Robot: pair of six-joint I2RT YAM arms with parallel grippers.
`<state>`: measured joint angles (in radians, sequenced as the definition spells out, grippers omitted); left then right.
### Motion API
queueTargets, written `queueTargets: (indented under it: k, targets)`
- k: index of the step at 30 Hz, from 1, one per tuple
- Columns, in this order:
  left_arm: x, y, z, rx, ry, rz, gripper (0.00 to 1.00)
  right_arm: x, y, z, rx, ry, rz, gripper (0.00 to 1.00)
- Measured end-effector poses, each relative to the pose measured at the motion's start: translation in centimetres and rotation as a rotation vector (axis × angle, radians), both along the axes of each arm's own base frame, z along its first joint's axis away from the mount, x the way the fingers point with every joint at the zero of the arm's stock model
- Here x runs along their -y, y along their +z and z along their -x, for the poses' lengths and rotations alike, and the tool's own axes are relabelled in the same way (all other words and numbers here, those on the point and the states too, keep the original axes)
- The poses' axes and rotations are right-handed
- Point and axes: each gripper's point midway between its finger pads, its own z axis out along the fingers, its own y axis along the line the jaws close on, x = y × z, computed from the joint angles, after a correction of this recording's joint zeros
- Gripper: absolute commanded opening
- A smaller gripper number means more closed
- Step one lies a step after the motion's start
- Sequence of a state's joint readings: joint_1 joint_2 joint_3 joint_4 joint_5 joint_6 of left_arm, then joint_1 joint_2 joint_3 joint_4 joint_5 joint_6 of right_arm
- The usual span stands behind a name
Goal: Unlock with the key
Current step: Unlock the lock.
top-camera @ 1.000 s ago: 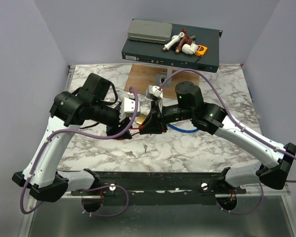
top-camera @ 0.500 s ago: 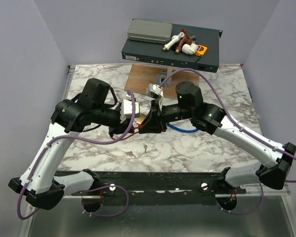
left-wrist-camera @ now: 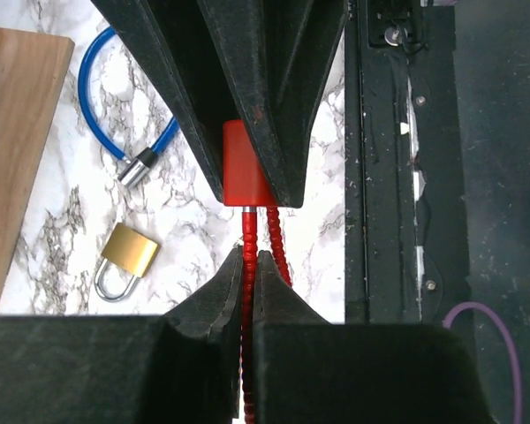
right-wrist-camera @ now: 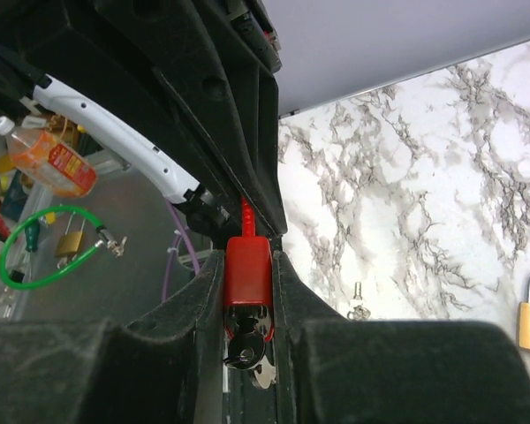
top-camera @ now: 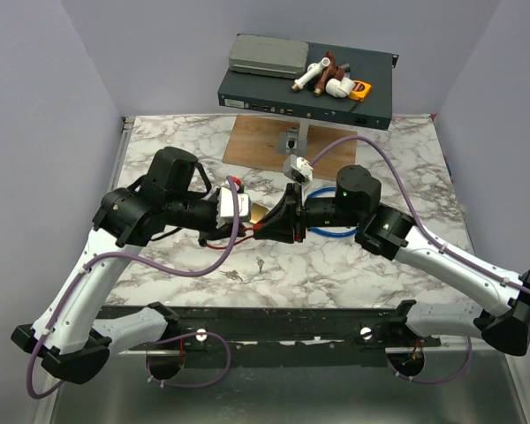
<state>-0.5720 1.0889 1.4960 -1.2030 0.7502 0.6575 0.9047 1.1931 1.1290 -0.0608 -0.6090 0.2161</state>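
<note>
A red cable lock is held between both grippers above the marble table. My right gripper (right-wrist-camera: pixel 247 258) is shut on its red body (right-wrist-camera: pixel 247 269). A black-headed key (right-wrist-camera: pixel 246 347) sits in the keyhole at the body's near end, with a silver tag hanging from it. My left gripper (left-wrist-camera: pixel 249 258) is shut on the red cable (left-wrist-camera: pixel 276 244) just below the body (left-wrist-camera: pixel 246 172). In the top view the two grippers meet tip to tip, left (top-camera: pixel 251 231) and right (top-camera: pixel 272 228), and the lock body is hidden between them.
A brass padlock (left-wrist-camera: pixel 128 253) and a blue cable lock (left-wrist-camera: pixel 106 106) lie on the table under the grippers. Loose keys (top-camera: pixel 234 276) lie nearer the front edge. A wooden board (top-camera: pixel 256 141) and a dark box (top-camera: pixel 309 88) with pipe fittings stand at the back.
My left gripper has closed on the red cable. Both grippers, with the lock, have shifted a little to the right, and the right arm has drawn back to the right.
</note>
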Motion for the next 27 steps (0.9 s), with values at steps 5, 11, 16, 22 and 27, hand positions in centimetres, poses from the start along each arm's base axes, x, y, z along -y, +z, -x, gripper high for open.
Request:
queueTargets:
  k: [5,11,16,22,27]
  targets:
    - [0.0,-0.2,-0.2,0.043,-0.027,-0.006,0.00,0.0,-0.1,-0.2,-0.011,-0.017,-0.023,0.01]
    - [-0.2,-0.2,-0.4,0.094,-0.064,-0.023,0.00,0.0,-0.1,-0.3,-0.009,-0.023,-0.023,0.01]
    - [-0.3,-0.8,-0.6,0.100,-0.086,-0.058,0.22,-0.1,-0.4,-0.4,-0.024,-0.022,-0.002,0.01]
    - [-2.8,-2.1,-0.7,0.076,-0.005,-0.190,0.42,0.5,0.2,-1.3,-0.032,-0.027,0.001,0.01]
    - [-2.9,0.7,-0.7,0.119,0.032,-0.146,0.44,0.5,1.4,-1.3,-0.013,-0.018,-0.017,0.01]
